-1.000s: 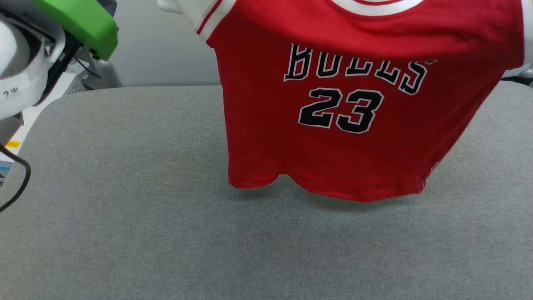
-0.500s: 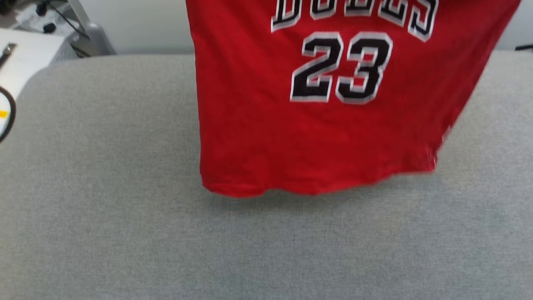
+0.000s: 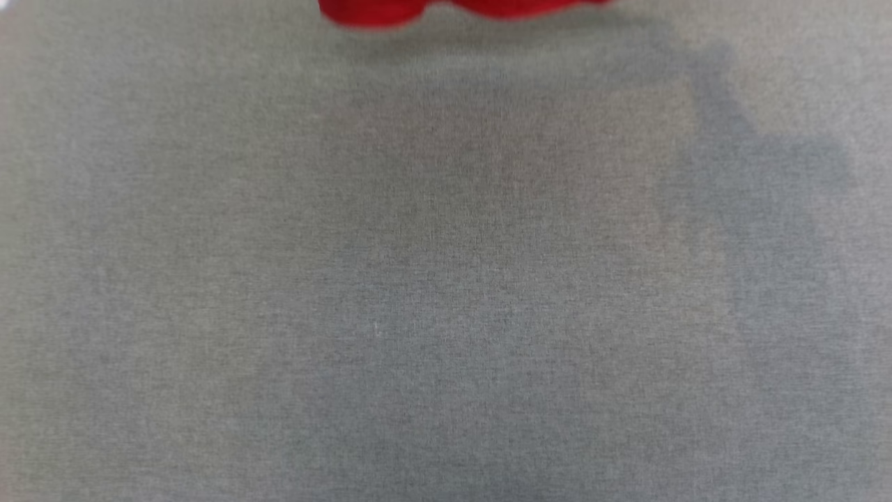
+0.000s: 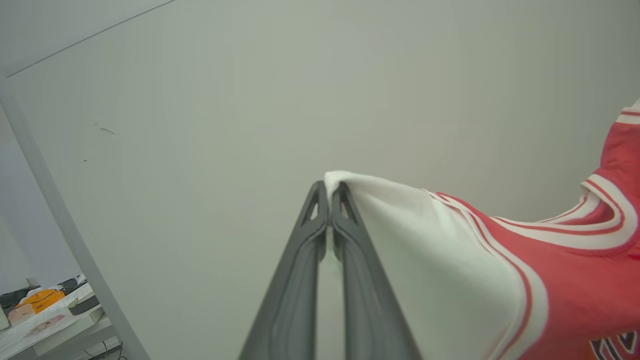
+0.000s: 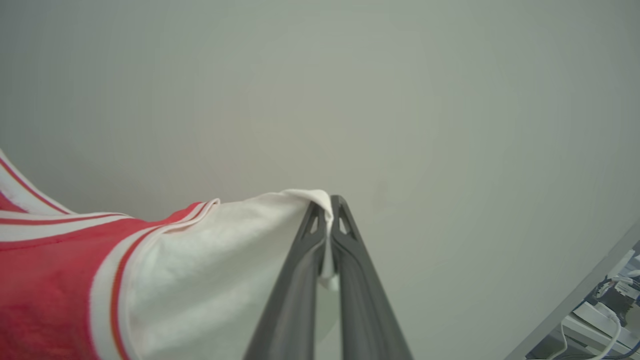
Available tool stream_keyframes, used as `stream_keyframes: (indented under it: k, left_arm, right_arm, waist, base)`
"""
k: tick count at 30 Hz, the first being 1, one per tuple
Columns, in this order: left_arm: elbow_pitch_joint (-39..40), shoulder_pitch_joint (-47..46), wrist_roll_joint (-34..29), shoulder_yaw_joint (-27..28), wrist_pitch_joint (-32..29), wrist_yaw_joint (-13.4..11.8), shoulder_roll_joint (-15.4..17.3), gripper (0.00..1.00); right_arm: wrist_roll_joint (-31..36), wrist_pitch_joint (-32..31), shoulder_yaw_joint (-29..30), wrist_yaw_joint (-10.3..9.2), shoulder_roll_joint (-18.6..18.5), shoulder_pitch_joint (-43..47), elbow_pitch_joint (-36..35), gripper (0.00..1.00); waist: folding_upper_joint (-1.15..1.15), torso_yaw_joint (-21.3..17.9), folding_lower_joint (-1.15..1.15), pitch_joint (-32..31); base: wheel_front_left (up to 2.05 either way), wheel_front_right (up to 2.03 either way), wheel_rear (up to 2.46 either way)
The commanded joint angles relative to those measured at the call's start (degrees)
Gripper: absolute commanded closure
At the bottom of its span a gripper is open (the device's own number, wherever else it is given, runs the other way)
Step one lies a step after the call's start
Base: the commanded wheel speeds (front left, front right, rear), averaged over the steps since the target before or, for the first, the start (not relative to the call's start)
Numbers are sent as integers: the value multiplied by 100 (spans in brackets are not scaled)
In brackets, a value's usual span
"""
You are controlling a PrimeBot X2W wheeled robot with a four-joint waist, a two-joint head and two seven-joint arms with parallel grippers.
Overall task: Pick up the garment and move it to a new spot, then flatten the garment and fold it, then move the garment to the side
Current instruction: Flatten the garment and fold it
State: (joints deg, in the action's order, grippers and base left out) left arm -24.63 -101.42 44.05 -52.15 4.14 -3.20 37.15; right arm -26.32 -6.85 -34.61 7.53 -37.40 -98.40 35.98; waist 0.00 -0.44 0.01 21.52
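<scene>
My left claw (image 4: pixel 328 188) and right claw (image 5: pixel 327 201) each pinch the garment (image 4: pixel 575 280) by a sleeve, so it hangs spread.

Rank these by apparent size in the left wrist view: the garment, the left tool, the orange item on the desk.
1. garment, cut off by the frame edge.
2. left tool, enlarged by nearness to the camera.
3. orange item, distant and tiny.
</scene>
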Motion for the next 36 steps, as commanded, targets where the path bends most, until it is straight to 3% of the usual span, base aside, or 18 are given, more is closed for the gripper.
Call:
stream_keyframes:
  k: [1,8,15,25,36]
  left_arm:
    - [-76,-176,-100,43,72,0,-54,100]
    - [-565,-504,-76,149,176,111,-82,100]
    - [-916,-88,-51,-3,500,310,-124,100]
    - [-869,1378,124,-299,896,409,-39,100]
    - [-323,3683,517,-191,1080,125,259,100]
  right_arm:
    - [46,115,-60,-4,74,-224,153,100]
    - [110,545,-313,-4,468,-975,920,100]
    - [-167,1070,-689,-4,775,-711,1368,100]
    - [-1050,1709,-1483,-4,801,806,1099,100]
    - [-1763,1862,-2202,-4,424,2967,-6,100]
  waist:
    - [0,-54,-1,397]
    - [0,-229,-1,883]
    - [0,-257,-1,1001]
    - [0,-215,-1,424]
    - [0,-336,-1,-384]
  base:
    - [0,0,0]
    - [0,0,0]
    - [0,0,0]
    - [0,0,0]
    - [0,0,0]
